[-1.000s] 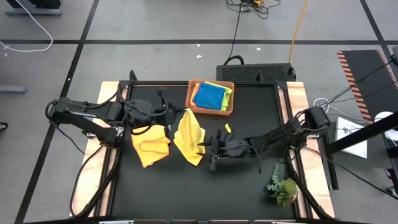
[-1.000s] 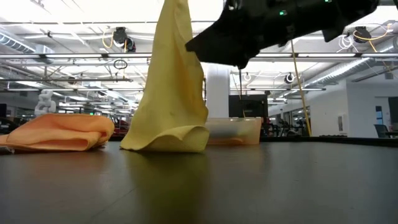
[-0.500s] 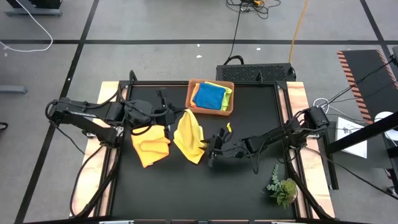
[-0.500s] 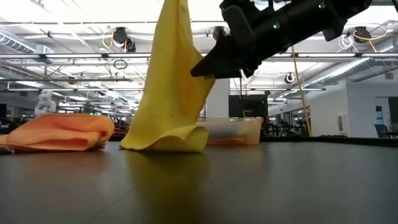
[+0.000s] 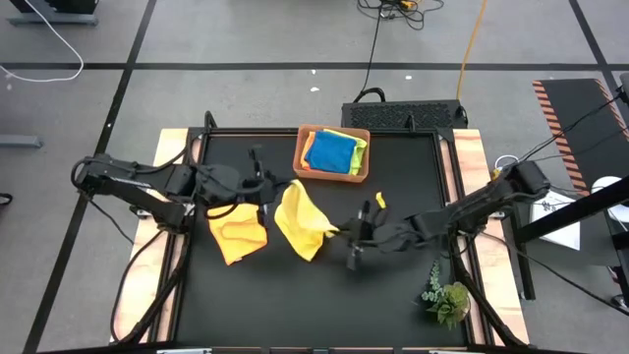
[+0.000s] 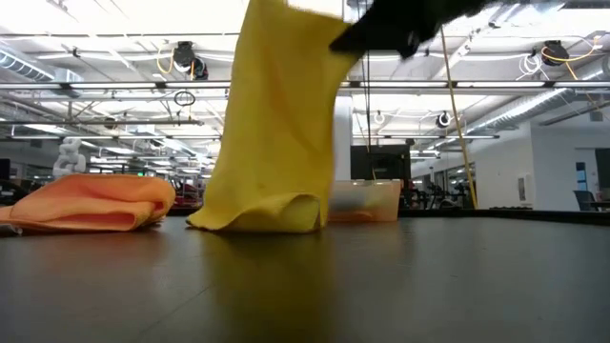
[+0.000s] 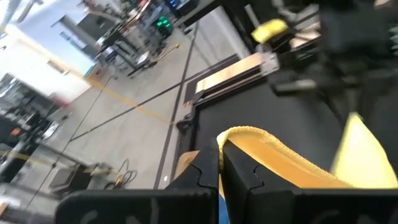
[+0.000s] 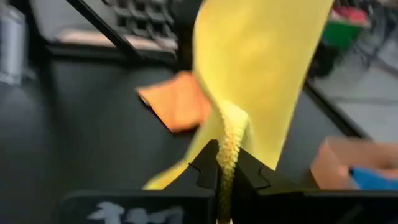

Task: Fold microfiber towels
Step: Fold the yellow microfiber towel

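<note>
**Ana:** High view first: both arms are on the yellow towel [image 5: 298,218] mid-surface. The right hand [image 5: 341,232] is pinching one edge of it, and the right wrist view shows that edge squeezed between the two dark fingers [image 8: 207,167].

**Ben:** And the left hand [image 5: 265,185] is pinching the opposite corner; its wrist view has yellow cloth [image 7: 273,163] clamped right between the tips. From the low view, the towel [image 6: 276,124] hangs tall, lower hem crumpled on the surface [image 6: 400,276].

**Ana:** So I'd call this the spread-out step: two corners gripped, cloth lifted, no fold made yet.

**Ben:** Agreed. Next move, I reckon, calls for drawing the two hands apart to pull it taut, then laying it flat without letting the hem bunch underneath.

**Ana:** Watch the orange towel [image 5: 239,228], lying loosely folded just beside it, under the left arm. The tray [image 5: 362,174] at the back edge holds the blue towel [image 5: 331,151] on top, with lime green [image 5: 358,155] peeking out.
</note>
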Motion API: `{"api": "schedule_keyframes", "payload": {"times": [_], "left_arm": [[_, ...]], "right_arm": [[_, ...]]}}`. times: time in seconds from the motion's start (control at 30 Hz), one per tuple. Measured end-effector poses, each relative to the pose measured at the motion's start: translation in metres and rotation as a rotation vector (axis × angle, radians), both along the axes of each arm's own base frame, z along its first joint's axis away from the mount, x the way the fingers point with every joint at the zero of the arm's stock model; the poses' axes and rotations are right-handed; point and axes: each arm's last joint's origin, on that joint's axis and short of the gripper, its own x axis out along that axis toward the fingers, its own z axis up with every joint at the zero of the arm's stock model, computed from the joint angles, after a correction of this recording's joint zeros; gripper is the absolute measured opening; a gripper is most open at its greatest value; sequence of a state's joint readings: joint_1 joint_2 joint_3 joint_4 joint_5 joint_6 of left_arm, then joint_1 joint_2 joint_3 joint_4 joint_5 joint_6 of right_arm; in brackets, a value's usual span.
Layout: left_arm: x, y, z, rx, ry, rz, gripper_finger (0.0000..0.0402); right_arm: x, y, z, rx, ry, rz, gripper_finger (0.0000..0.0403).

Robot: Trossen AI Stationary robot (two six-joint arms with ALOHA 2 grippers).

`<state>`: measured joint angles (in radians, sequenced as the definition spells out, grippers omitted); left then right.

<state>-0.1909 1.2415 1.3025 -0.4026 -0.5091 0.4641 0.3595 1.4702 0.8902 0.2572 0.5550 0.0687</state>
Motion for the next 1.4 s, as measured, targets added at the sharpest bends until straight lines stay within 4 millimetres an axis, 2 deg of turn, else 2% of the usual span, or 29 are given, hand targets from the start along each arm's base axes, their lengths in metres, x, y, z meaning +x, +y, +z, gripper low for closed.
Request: {"api": "schedule_keyframes", "payload": {"times": [0.23,0.43,0.7,0.87,0.97,1.07,1.4], "left_arm": [[-0.01,-0.04,0.0,0.023,-0.007,-0.096,0.0006],[-0.026,-0.077,0.003,0.056,-0.043,-0.133,0.0007],[-0.051,-0.124,0.016,-0.034,-0.183,-0.293,0.0007],[-0.066,-0.143,0.023,-0.03,-0.237,-0.378,0.0005],[-0.068,-0.143,0.021,-0.015,-0.226,-0.357,0.0004],[-0.064,-0.136,0.016,-0.02,-0.19,-0.277,0.0004],[-0.033,-0.081,-0.015,-0.202,0.033,-0.078,0.0009]], "right_arm": [[-0.043,0.026,0.055,-0.003,-0.174,0.166,0.0002],[-0.082,0.046,0.092,0.032,-0.34,0.312,0.0001],[-0.11,0.069,0.113,0.05,-0.488,0.465,0.0001],[-0.118,0.078,0.119,0.083,-0.561,0.556,0.0],[-0.119,0.078,0.119,0.077,-0.557,0.529,0.0],[-0.119,0.077,0.116,0.077,-0.519,0.465,0.0],[-0.113,0.067,0.09,0.072,-0.294,0.179,0.0]]}}
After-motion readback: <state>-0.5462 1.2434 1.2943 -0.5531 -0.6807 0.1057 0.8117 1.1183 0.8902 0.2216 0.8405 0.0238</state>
